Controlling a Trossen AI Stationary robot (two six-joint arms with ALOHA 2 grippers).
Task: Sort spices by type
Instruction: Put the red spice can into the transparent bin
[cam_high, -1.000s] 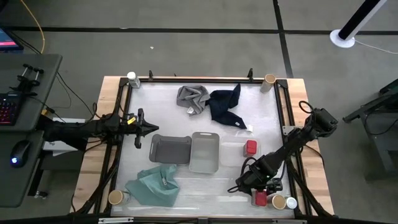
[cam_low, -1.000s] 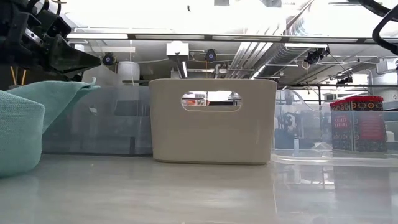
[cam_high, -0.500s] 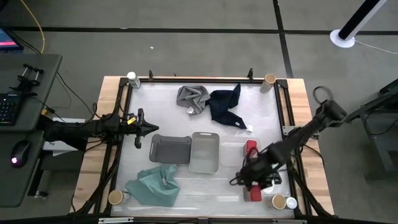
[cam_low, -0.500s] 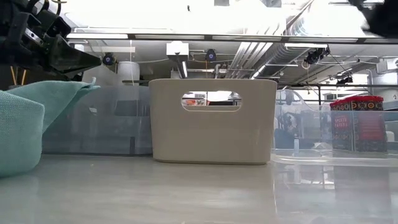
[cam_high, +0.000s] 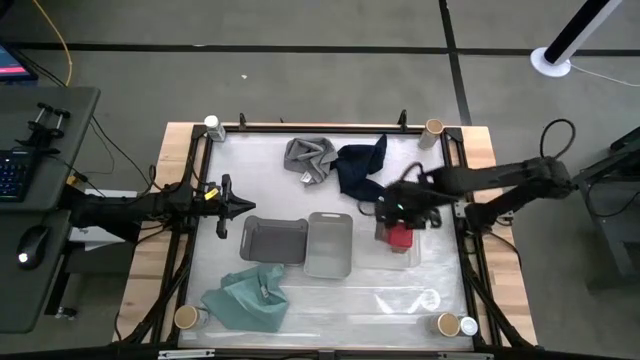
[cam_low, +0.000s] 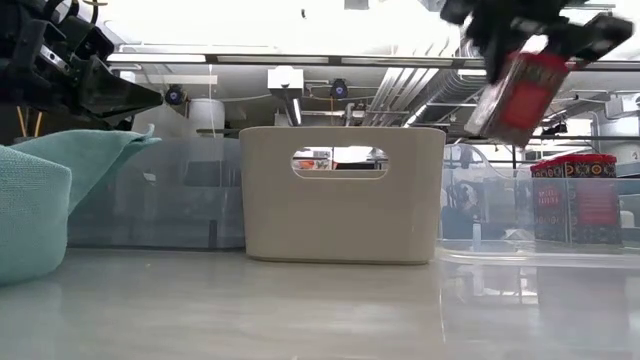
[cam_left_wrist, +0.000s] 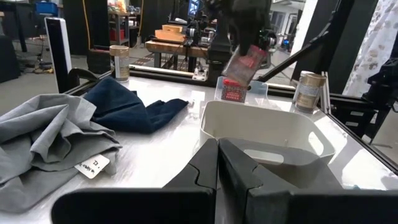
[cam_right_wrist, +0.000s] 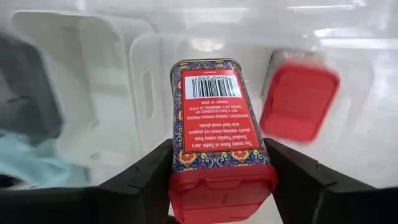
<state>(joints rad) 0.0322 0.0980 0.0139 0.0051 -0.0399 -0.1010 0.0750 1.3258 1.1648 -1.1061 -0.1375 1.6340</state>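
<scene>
My right gripper (cam_high: 400, 210) is shut on a red boxy spice jar (cam_right_wrist: 217, 118) and hovers over the clear tray (cam_high: 410, 256). A second red jar (cam_right_wrist: 298, 102) stands in that tray. In the low view the held jar (cam_low: 520, 95) hangs tilted above the other red jar (cam_low: 575, 200). My left gripper (cam_high: 232, 207) is shut and waits at the table's left side. Tan-topped jars (cam_high: 433, 127) (cam_high: 185, 317) (cam_high: 448, 324) and white-capped jars (cam_high: 212, 124) (cam_high: 468, 326) stand at the table's corners. My right gripper pinches the red jar between its two fingers (cam_right_wrist: 152, 171), on the side walls just below the red cap (cam_right_wrist: 221, 186). The fingers come from above, slanting down. The jar is lifted clear and tilted, its base pointing down toward the clear tray.
A dark grey tray (cam_high: 272, 240) and a light grey tray (cam_high: 328, 243) sit side by side left of the clear tray. Grey cloth (cam_high: 310, 158) and navy cloth (cam_high: 362, 168) lie toward the far edge. A teal cloth (cam_high: 245, 297) lies near the left corner.
My right gripper has carried the red jar up off the table at the near right corner. It has moved toward the far edge and now holds the jar above the clear tray. The jar is lifted clear and tilted.
</scene>
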